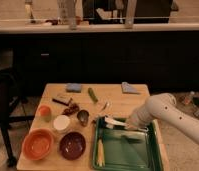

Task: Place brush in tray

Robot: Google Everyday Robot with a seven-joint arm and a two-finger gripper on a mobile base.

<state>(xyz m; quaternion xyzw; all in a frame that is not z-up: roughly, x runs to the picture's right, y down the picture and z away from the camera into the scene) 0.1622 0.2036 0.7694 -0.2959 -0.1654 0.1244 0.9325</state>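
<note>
Hanging over the far end of the one green tray [143, 159], my pincer [129, 123] comes in from the right; clenched or released, I cannot tell. One brush [114, 121] is right at it, dark head toward the tray's far-left corner, white handle running toward my wrist. One pale yellow stick [99, 151] lies along the tray's left side. Out on the counter [113, 97] are two big bowls — an orange bowl [38, 144] and a maroon bowl [72, 145] — plus one metal cup [83, 117], one silvery utensil [104, 106], a blue cloth [74, 87] and a second blue cloth [129, 88].
</note>
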